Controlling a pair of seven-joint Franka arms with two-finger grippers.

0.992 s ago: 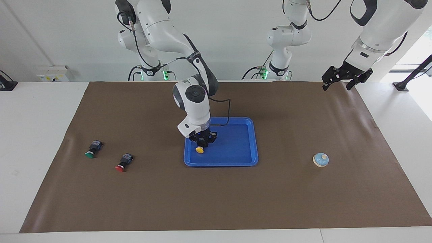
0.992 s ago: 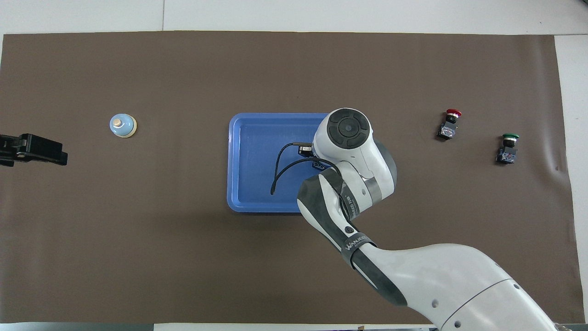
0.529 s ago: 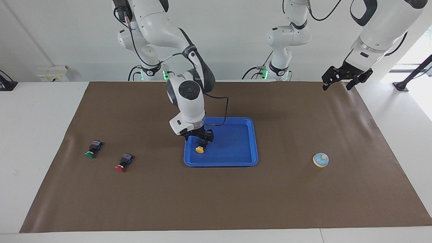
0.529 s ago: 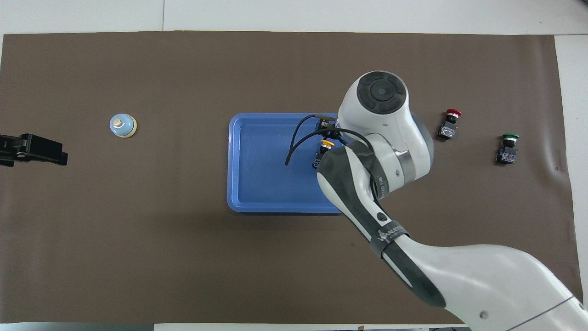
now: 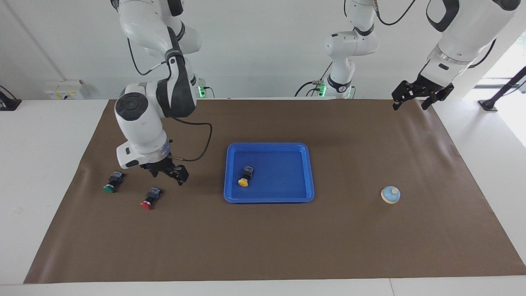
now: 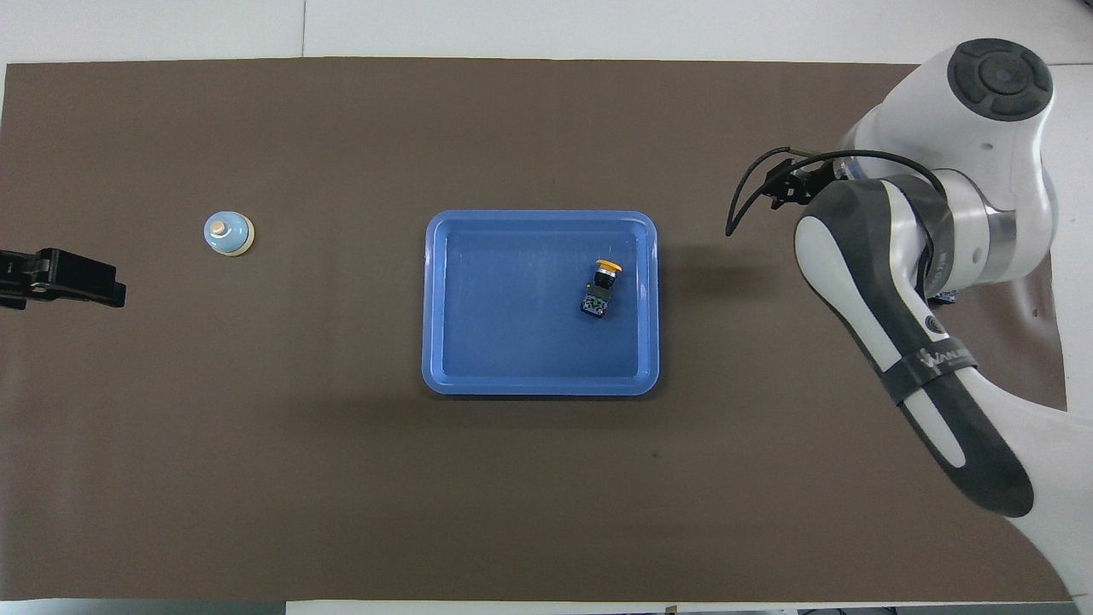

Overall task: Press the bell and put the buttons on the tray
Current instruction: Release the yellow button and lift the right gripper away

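The yellow button lies in the blue tray mid-desk. The right end effector, fingers spread and empty, hangs over the red button beside the green button. The left end effector waits open, well apart from the bell.

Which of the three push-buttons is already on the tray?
The yellow push-button: it lies inside the blue tray; the red and green ones are on the mat.

White wall, brown mat on white table.
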